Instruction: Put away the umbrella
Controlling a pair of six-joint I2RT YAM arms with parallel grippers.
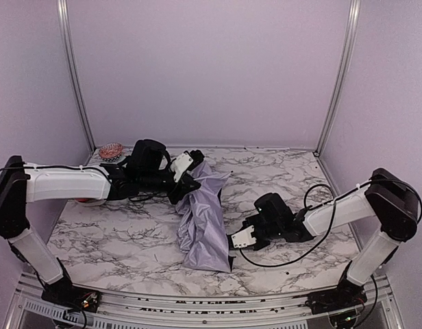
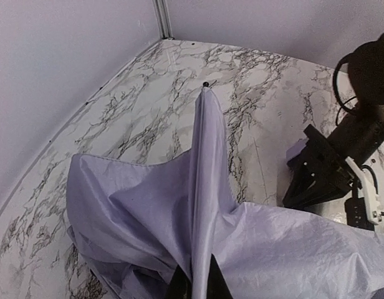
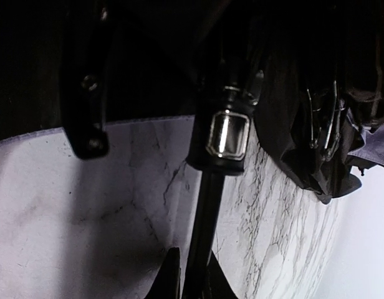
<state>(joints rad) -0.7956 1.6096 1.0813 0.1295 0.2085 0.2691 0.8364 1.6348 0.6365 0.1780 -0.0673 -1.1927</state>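
Top external: high at near edge, looking down over table (image 1: 115, 233).
Left wrist: close above umbrella (image 2: 254, 243), facing rightward.
Right wrist: tight on shaft (image 3: 203, 212).
Shared: umbrella, table.

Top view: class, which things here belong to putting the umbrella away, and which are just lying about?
Job: umbrella; left end effector; right end effector, both gripping it.
Lying about: red patterned object, back left corner.
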